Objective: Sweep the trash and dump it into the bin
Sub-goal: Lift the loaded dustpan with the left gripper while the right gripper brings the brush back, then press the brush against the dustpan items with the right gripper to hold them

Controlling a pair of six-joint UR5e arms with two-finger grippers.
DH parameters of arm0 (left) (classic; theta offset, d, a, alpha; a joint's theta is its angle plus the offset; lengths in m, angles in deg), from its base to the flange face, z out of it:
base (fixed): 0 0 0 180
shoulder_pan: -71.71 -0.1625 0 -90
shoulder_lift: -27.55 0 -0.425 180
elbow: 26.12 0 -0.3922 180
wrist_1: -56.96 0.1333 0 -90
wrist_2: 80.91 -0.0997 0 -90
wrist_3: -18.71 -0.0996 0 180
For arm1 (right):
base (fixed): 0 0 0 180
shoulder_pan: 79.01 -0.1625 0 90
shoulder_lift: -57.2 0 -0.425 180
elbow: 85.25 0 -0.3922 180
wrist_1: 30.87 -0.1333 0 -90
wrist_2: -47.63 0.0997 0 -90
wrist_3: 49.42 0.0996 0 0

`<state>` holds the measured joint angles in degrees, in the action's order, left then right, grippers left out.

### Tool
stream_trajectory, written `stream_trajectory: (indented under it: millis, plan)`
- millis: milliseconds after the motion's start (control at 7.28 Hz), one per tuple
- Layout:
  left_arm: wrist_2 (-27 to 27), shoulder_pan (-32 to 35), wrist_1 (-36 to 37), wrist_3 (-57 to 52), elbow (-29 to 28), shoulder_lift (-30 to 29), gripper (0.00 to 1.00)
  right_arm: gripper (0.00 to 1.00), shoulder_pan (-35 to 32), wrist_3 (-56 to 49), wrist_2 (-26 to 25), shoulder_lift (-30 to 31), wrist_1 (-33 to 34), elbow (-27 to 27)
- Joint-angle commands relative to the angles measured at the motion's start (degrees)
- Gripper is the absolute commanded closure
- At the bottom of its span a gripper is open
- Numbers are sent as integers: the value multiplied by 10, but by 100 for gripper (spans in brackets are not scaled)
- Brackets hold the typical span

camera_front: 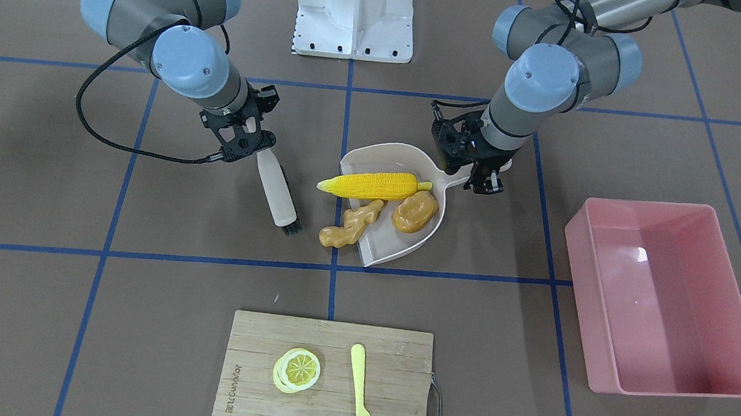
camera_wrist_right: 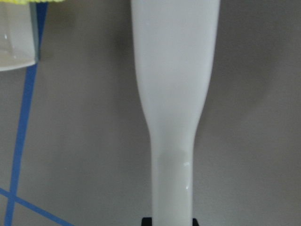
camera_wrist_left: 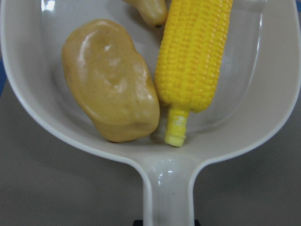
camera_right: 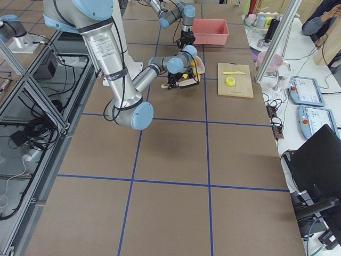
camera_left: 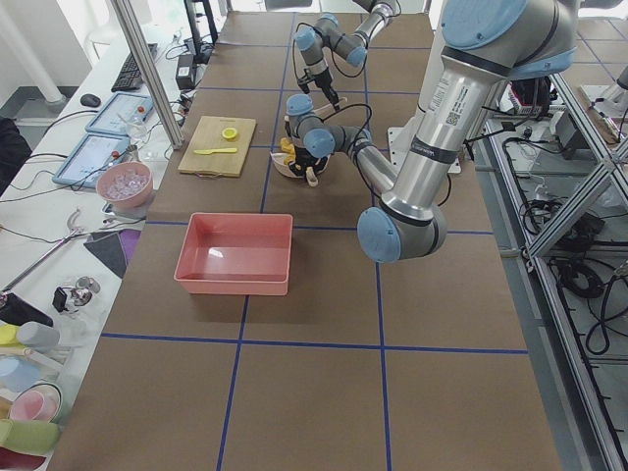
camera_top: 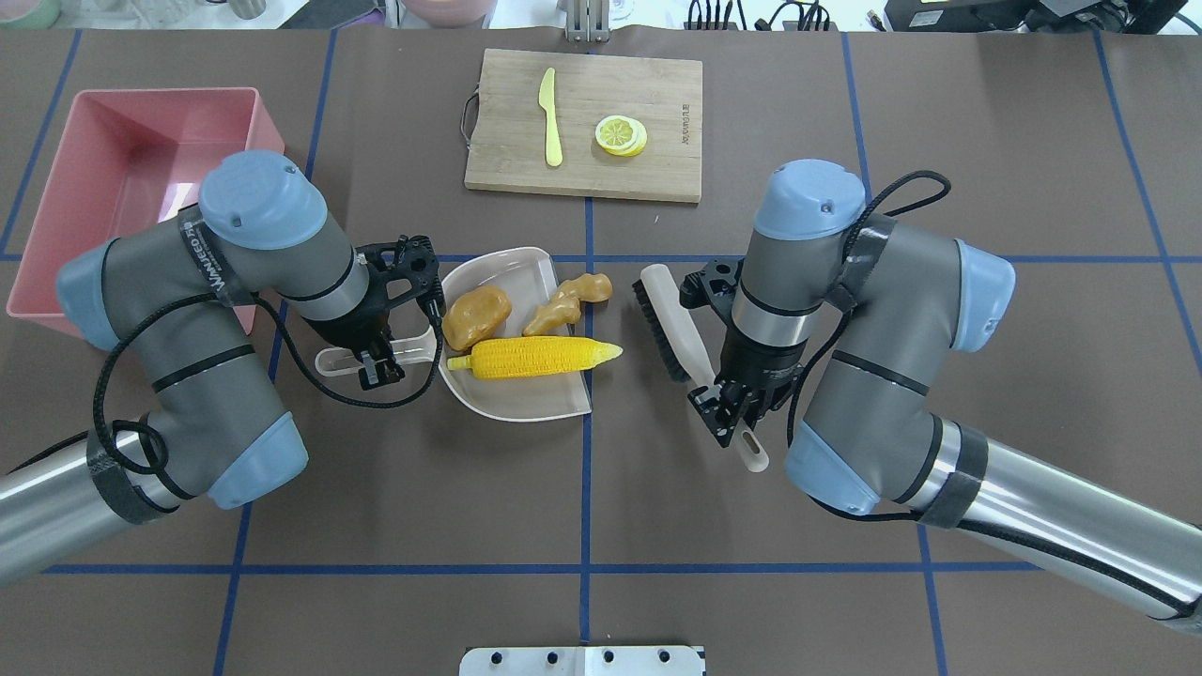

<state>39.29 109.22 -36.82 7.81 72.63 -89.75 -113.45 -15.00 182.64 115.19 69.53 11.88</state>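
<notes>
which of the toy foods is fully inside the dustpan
The brown toy potato, lying wholly inside the beige plastic dustpan. The yellow toy corn cob and the knobbly tan toy ginger root both poke out past its open lip.

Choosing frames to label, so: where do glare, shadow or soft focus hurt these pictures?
Front-facing view: one white glare spot on the bin floor, soft arm shadows on the table. Left wrist view: highlights on the potato and dustpan rim, otherwise clear. Right wrist view: the brush handle fills the frame, slightly soft. Side views: evenly lit, task items tiny.
</notes>
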Motion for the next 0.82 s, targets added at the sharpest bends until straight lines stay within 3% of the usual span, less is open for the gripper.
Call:
stream_trajectory:
  millis: [0, 412, 687]
  plan:
    - [0, 0, 0, 0, -2, 0, 100, 100, 5, 25, 0, -48, 0, -36]
    - [0, -2, -1, 0, -9, -1, 100, 100, 6, 35, -1, -96, -13, -88]
    - [0, -2, -2, 0, -9, -1, 100, 100, 7, 79, -1, -99, -101, -136]
